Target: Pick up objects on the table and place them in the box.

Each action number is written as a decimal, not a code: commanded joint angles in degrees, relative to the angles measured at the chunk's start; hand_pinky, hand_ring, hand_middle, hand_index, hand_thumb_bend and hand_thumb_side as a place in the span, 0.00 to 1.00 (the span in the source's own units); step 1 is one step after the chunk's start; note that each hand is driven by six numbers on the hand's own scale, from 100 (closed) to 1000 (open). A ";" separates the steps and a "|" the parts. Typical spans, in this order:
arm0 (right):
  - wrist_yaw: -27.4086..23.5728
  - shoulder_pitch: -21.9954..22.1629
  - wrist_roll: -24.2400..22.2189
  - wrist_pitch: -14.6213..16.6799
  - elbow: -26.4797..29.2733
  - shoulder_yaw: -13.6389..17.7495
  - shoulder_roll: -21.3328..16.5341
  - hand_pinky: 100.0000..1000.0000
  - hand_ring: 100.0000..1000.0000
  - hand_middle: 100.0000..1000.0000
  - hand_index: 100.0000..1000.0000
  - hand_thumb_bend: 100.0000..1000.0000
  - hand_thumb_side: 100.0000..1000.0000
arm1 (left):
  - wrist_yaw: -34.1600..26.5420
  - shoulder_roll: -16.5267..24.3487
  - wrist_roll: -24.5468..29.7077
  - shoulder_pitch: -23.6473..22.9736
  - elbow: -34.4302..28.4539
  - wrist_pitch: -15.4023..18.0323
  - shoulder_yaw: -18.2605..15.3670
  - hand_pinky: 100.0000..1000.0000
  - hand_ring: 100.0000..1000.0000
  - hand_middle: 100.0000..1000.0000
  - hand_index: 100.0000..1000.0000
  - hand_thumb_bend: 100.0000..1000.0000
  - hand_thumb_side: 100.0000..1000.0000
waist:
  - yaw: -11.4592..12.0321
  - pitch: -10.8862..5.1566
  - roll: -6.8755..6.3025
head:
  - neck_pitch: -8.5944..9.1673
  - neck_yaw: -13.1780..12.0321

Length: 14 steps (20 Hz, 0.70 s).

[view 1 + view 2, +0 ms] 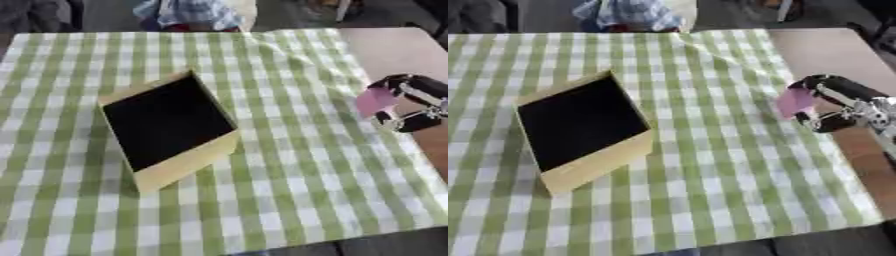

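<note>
A yellow box with a dark, open interior sits on a green-and-white checked cloth that covers most of the table, and it serves here as the fixed mark for everything else. Nearest the camera, below the box, there is only the cloth, running down to the table's front edge. The box stands askew to the checks, one corner turned toward the camera, its pale front wall facing down and to the right; nothing can be made out inside its black hollow.

Well to the right of the box, and a little beyond its middle, the robot's right hand reaches in from the right side, above the cloth's right border where bare brown tabletop begins. Its black fingers and thumb are curled round a small pink object, which shows as a flat pink patch on the side of the hand that faces the box. Hand and object are well apart from the box. Whether the hand is touching the cloth cannot be told.

Beyond the box, the cloth runs on to the table's far edge. The robot's left hand appears in neither view.
</note>
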<state>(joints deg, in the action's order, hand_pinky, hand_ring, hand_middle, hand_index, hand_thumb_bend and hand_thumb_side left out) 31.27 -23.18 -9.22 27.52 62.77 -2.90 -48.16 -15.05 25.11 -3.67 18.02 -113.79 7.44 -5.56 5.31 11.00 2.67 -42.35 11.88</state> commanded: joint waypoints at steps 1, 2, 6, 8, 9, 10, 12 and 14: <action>-2.53 -0.81 0.87 0.43 4.86 1.10 -3.05 0.69 0.74 0.47 0.69 0.00 0.00 | -0.29 0.95 0.07 0.44 -0.76 0.08 -0.28 0.89 0.73 0.82 0.79 0.18 0.87 | -0.08 -0.84 0.09 | -0.41 -0.08; -3.33 -1.03 0.69 0.52 6.48 1.09 -3.40 0.69 0.74 0.47 0.69 0.00 0.00 | -0.29 0.97 0.07 0.41 -0.75 0.07 -0.27 0.89 0.73 0.82 0.79 0.18 0.87 | -0.09 -0.89 0.13 | -0.41 -0.06; -6.75 -3.02 -1.25 0.56 12.57 0.54 -4.55 0.70 0.73 0.47 0.69 0.00 0.00 | -0.34 1.03 0.18 0.34 -0.69 0.01 -0.13 0.89 0.73 0.82 0.79 0.18 0.87 | 0.10 -1.23 0.27 | -0.42 0.25; -8.49 -4.86 -2.64 0.69 14.86 -0.27 -4.71 0.70 0.73 0.47 0.69 0.00 0.00 | -0.39 1.06 0.27 0.32 -0.66 0.00 -0.04 0.89 0.73 0.82 0.79 0.18 0.87 | 0.39 -1.42 0.36 | -0.40 0.47; -9.23 -6.13 -3.52 0.81 15.79 -0.90 -4.59 0.70 0.73 0.47 0.69 0.00 0.00 | -0.43 1.05 0.32 0.30 -0.63 -0.03 0.03 0.89 0.73 0.82 0.79 0.18 0.87 | 0.61 -1.54 0.41 | -0.40 0.63; -9.84 -7.43 -4.48 0.90 16.49 -1.58 -4.36 0.70 0.73 0.47 0.69 0.00 0.00 | -0.47 1.04 0.39 0.30 -0.60 -0.05 0.11 0.89 0.73 0.82 0.79 0.18 0.87 | 0.85 -1.65 0.44 | -0.39 0.80; -10.68 -10.25 -6.54 1.11 17.28 -3.07 -3.57 0.70 0.73 0.47 0.69 0.00 0.00 | -0.59 1.01 0.57 0.30 -0.56 -0.08 0.31 0.89 0.73 0.82 0.79 0.18 0.87 | 1.37 -1.88 0.48 | -0.36 1.20; -11.19 -13.18 -8.48 1.39 17.45 -4.53 -2.37 0.70 0.73 0.47 0.69 0.00 0.00 | -0.72 0.97 0.78 0.33 -0.51 -0.12 0.52 0.89 0.73 0.82 0.79 0.18 0.87 | 1.92 -2.13 0.49 | -0.29 1.72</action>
<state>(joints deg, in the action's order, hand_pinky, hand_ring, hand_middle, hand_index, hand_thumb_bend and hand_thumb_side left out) 20.99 -35.30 -16.64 28.75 78.90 -7.22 -49.41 -15.35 25.11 -3.21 17.81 -113.76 7.24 -5.09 7.31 9.77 3.28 -42.36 13.21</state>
